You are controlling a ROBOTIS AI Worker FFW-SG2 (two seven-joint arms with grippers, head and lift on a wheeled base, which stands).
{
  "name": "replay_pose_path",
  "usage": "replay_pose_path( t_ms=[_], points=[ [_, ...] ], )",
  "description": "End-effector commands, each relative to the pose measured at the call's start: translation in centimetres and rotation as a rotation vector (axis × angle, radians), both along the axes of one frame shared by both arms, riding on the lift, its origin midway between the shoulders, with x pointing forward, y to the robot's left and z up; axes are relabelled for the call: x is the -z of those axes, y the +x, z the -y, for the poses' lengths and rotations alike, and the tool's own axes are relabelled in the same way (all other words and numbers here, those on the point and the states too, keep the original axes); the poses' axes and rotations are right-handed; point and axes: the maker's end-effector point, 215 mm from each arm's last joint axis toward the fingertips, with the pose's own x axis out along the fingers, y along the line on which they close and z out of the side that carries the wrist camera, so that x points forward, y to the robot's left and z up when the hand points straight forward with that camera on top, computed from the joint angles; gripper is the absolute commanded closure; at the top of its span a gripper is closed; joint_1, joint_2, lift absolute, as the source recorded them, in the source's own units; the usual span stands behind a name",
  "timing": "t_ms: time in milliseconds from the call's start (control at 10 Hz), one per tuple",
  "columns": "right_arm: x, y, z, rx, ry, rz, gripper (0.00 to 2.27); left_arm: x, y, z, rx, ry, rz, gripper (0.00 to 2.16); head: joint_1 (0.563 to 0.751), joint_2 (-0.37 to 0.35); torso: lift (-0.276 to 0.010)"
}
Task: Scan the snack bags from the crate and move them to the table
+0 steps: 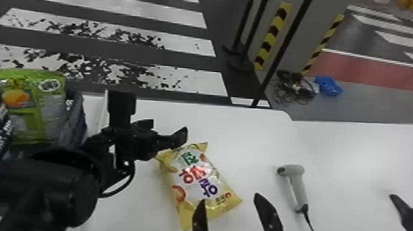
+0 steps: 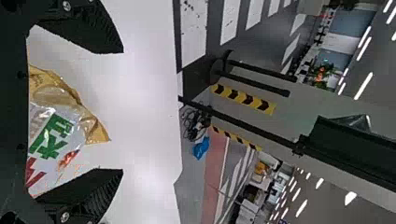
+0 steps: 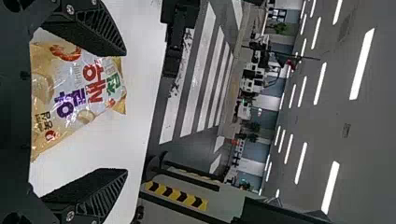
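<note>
Near the top end of a yellow-and-white snack bag point(image 1: 198, 183) lying flat on the white table is my left gripper point(image 1: 170, 138). My right gripper point(image 1: 234, 204) is at the bag's lower right. In the left wrist view, the left gripper point(image 2: 122, 111) stands open, with the bag's yellow end point(image 2: 91, 128) in view between its fingers. The right wrist view has the right gripper point(image 3: 126, 112) open and the bag point(image 3: 74, 93) beyond its fingers. A green snack bag point(image 1: 41, 111) stands in the dark crate point(image 1: 77, 121) at the left.
A grey handheld scanner point(image 1: 297, 184) with a black cable lies on the table point(image 1: 347, 156), right of the bag. A dark pointed object point(image 1: 411, 215) is at the right edge. Poles point(image 1: 282, 50) and striped floor lie beyond the table's far edge.
</note>
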Motion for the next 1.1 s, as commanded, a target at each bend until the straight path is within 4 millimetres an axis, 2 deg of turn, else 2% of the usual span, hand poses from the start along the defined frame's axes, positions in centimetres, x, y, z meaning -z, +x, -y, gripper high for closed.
replay_pose_path(
  t_ms=[0, 100, 200, 400, 600, 800, 1000],
  points=[
    [0.1, 0.3, -0.1, -0.002, 0.009, 0.004, 0.11, -2.7, -0.3, -1.0, -0.037, 0.039, 0.084, 0.03, 0.695, -0.275, -0.095],
    [0.3, 0.5, -0.1, -0.006, 0.013, 0.003, 0.11, -4.2, -0.6, -1.9, -0.075, 0.041, 0.127, 0.03, 0.695, -0.264, -0.095],
    [0.4, 0.5, -0.2, -0.007, 0.019, 0.002, 0.11, -5.7, -1.0, -4.3, -0.135, 0.062, 0.197, 0.03, 0.695, -0.251, -0.095],
    [0.4, 0.7, 0.0, -0.011, 0.04, 0.019, 0.11, -6.8, -1.8, -11.4, -0.291, 0.132, 0.255, 0.03, 0.695, -0.21, -0.095],
    [1.0, 1.1, -0.1, -0.016, 0.04, 0.023, 0.11, -7.7, -4.5, -17.5, -0.4, 0.184, 0.292, 0.03, 0.695, -0.123, -0.095],
    [1.7, 1.4, -0.5, -0.04, 0.047, 0.014, 0.11, -9.1, -7.5, -22.2, -0.476, 0.216, 0.313, 0.03, 0.695, -0.043, -0.095],
    [2.1, 1.6, -0.9, -0.064, 0.06, 0.004, 0.11, -9.9, -10.5, -25.4, -0.527, 0.238, 0.314, 0.03, 0.695, 0.019, -0.095]
  ],
)
